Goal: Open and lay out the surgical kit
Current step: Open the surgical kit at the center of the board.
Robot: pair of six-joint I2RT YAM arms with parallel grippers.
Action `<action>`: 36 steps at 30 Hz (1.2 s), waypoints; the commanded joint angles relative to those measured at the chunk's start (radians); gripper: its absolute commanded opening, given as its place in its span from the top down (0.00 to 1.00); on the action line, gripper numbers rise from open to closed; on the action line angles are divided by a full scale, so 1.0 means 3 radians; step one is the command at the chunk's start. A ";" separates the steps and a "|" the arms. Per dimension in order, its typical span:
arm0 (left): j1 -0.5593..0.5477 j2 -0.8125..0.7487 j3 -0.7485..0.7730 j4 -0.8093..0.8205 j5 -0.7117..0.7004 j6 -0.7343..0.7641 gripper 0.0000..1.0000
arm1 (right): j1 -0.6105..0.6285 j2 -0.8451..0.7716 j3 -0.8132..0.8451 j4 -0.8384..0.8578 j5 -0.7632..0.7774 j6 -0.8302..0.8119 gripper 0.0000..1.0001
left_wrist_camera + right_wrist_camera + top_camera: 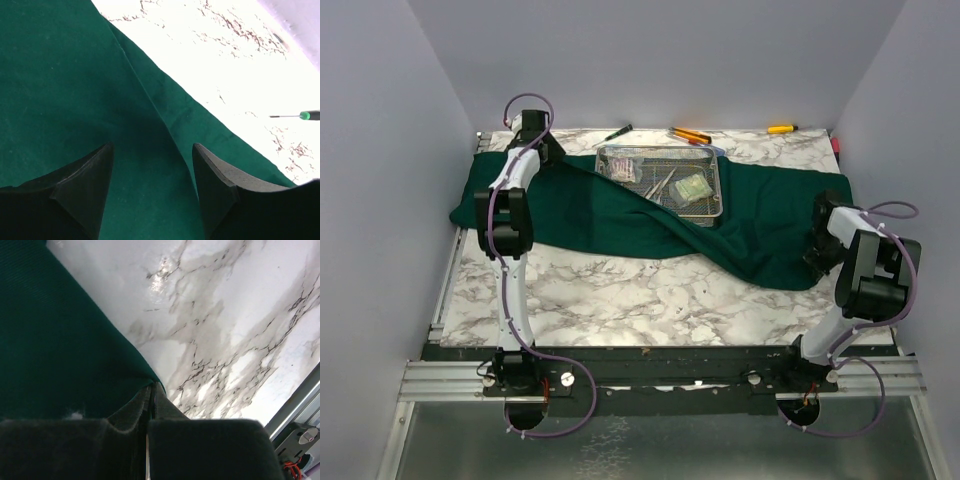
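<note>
The dark green cloth wrap [750,220] lies spread across the far half of the marble table. The silver wire-mesh tray [708,207] stands on it, holding steel instruments [665,186] and clear packets [692,186]; a cloth fold covers the tray's near left corner. My left gripper [542,140] is open over the cloth's far left part [75,100], its fingers [220,185] apart and empty. My right gripper [820,240] is shut on the cloth's right corner [145,372], the pads pinched together at the cloth edge.
Loose tools lie on the marble beyond the tray: a green-handled screwdriver [617,131], also in the left wrist view [300,115], orange-handled tools [690,134] and a yellow-handled one [781,128]. Grey walls close in on both sides. A metal rail [295,405] runs along the table edge.
</note>
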 commanded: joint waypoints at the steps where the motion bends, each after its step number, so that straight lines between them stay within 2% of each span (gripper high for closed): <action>1: 0.0015 0.0124 0.0129 0.0016 -0.0066 -0.0070 0.35 | -0.0115 -0.0019 -0.0064 0.0072 -0.0025 0.0040 0.99; 3: 0.0015 0.0145 0.0138 -0.0004 -0.0059 -0.0085 0.36 | -0.0148 -0.0034 -0.0077 0.0078 -0.0024 0.0033 0.99; 7: 0.0015 0.0155 0.0143 -0.0033 -0.0059 -0.0082 0.48 | -0.0185 -0.0065 -0.0111 0.0083 -0.0019 0.0027 0.99; 9: 0.0015 0.0164 0.0162 -0.0060 -0.0050 -0.0055 0.59 | -0.0198 -0.0085 -0.0129 0.0085 -0.0016 0.0035 0.99; 14: 0.0023 0.0087 0.0150 -0.0147 -0.0060 0.0022 1.00 | -0.0228 -0.0124 -0.0173 0.0091 0.0003 0.0043 0.99; 18: 0.0032 -0.0164 0.0047 -0.0301 -0.0171 0.0089 1.00 | -0.0351 -0.0144 -0.0116 0.0123 0.0028 -0.0148 0.99; 22: 0.0052 -0.0672 -0.0370 -0.0425 -0.0341 0.0154 1.00 | -0.0570 -0.0181 0.0014 0.0157 0.0019 -0.0342 0.99; 31: 0.0168 -0.2085 -0.1821 -0.0559 -0.0769 0.0101 1.00 | -0.0669 -0.0335 -0.0033 0.0158 0.0227 -0.0374 0.99; 36: 0.0194 -0.2935 -0.2693 -0.0761 -0.1122 -0.0101 1.00 | -0.0752 -0.0387 -0.0171 0.0123 0.0370 -0.0181 0.99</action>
